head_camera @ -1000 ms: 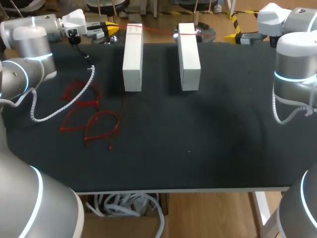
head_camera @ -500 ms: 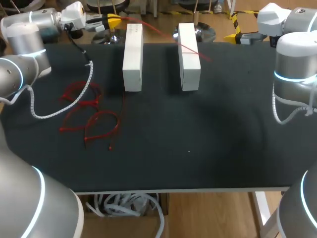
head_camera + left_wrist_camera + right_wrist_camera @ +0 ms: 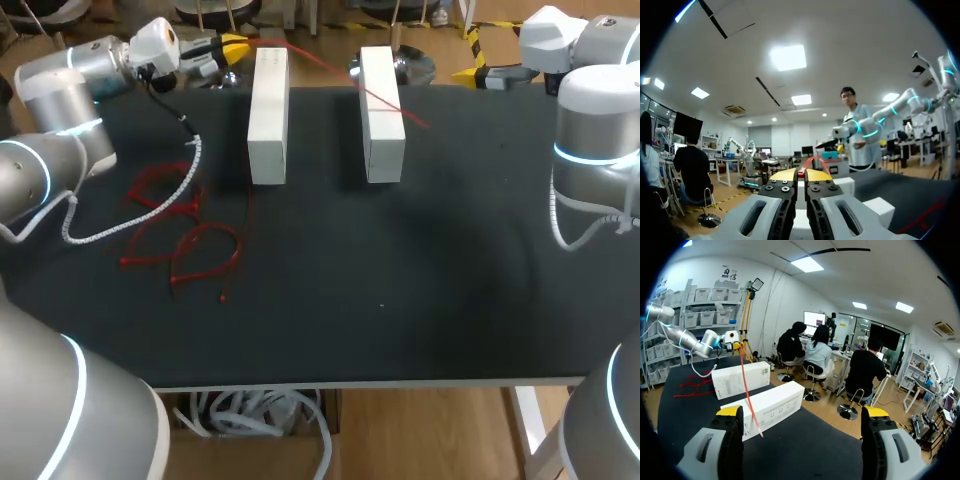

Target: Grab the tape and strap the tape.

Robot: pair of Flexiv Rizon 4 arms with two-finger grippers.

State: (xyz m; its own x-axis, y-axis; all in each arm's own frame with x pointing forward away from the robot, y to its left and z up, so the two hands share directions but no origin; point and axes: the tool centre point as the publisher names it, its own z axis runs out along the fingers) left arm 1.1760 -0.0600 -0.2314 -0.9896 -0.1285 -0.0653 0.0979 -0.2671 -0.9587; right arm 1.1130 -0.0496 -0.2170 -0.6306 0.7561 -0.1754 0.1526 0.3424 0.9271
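The red tape (image 3: 380,98) ran in a curve from my left gripper (image 3: 232,45), whose jaws were pressed together on its end, over the two white boxes (image 3: 268,120) at the far edge of the dark tabletop (image 3: 400,280). More red loops (image 3: 185,240) lay near the left arm; I could not trace how they joined. My right gripper (image 3: 802,412) hung off the far right corner, jaws wide apart on nothing, half hidden behind its own arm from above.
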